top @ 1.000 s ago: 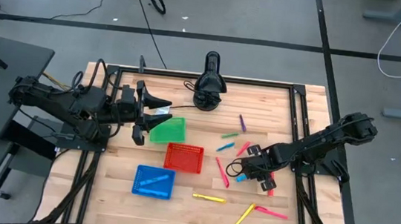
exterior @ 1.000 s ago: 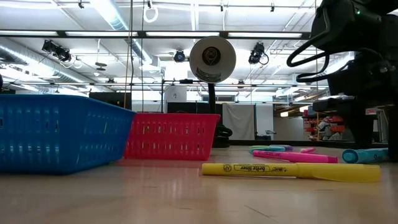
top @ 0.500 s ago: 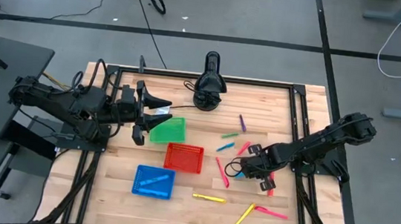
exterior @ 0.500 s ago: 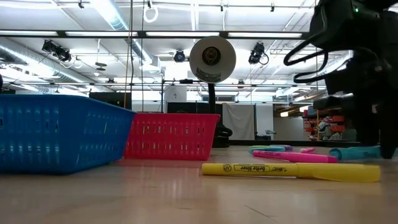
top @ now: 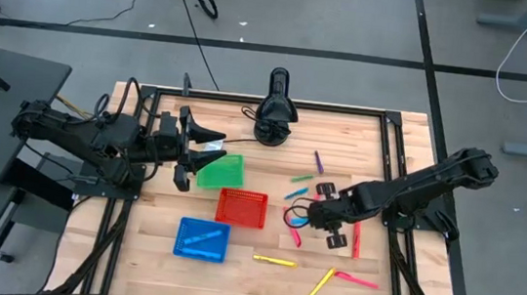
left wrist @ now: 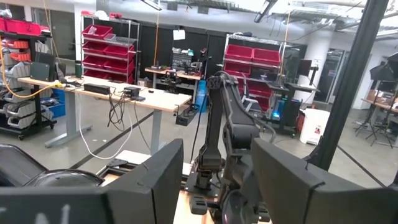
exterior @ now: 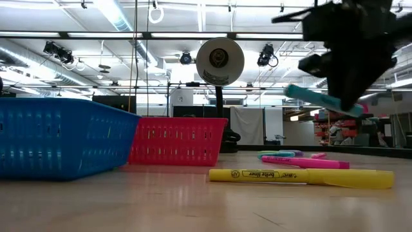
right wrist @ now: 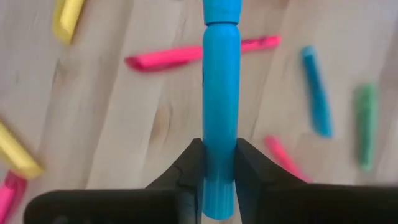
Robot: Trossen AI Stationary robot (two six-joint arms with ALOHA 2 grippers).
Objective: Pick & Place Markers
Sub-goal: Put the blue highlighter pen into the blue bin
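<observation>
My right gripper (top: 319, 215) hangs over the table's right half, shut on a blue marker (right wrist: 221, 74), which shows lifted and tilted in the low view (exterior: 310, 96). Other markers lie flat on the wood around it: purple (top: 319, 161), green (top: 301, 179), blue (top: 296, 192), pink (top: 289, 227), red (top: 356, 238), yellow (top: 274, 261) and more. My left gripper (top: 189, 154) waits open and raised at the left, beside the green basket (top: 221, 171). My right gripper pinches the blue marker's barrel near one end (right wrist: 221, 163) between its two fingers (right wrist: 190, 163). The fingers point steeply down and the marker sticks out sideways from between them. It is clear of the table, tilted, its free end higher (exterior: 293, 91).
A red basket (top: 241, 207) stands mid-table and a blue basket (top: 202, 239) nearer the front left. A black stand with a round head (top: 274, 119) sits at the far edge. Bare wood lies along the front edge between the yellow markers.
My right gripper has risen and shifted a little toward the table's left, tipping as it went. The blue marker, which lay on the table beside the pink one, has come up with it, one end first, and now hangs clear.
</observation>
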